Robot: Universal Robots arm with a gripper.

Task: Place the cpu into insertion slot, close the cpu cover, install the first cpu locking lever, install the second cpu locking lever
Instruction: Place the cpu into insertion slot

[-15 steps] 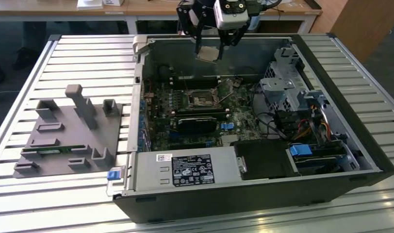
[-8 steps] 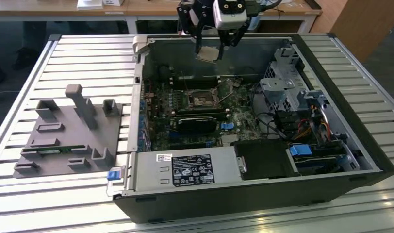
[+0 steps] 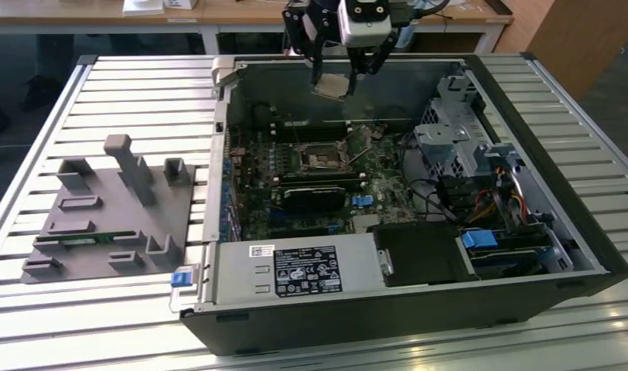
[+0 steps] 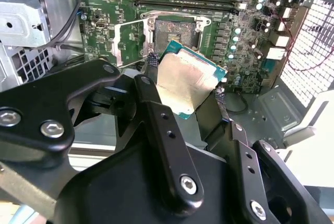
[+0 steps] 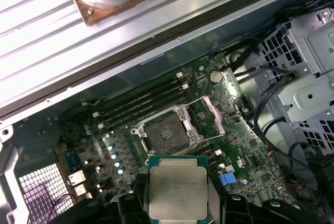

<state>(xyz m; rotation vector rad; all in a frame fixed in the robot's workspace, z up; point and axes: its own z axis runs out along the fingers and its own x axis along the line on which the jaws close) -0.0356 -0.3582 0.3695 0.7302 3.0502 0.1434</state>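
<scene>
My gripper hangs above the far end of the open computer case, shut on the cpu, a flat silvery square chip held tilted by its edges. In both wrist views the cpu sits between the black fingers, well above the board. The insertion slot lies open on the green motherboard below, its dark centre bare. The cpu cover is swung up beside the socket.
Long black memory slots run beside the socket. A drive cage with cables and a grey power supply fill the case's other parts. A grey fixture block rests on the slatted table at the exterior view's left.
</scene>
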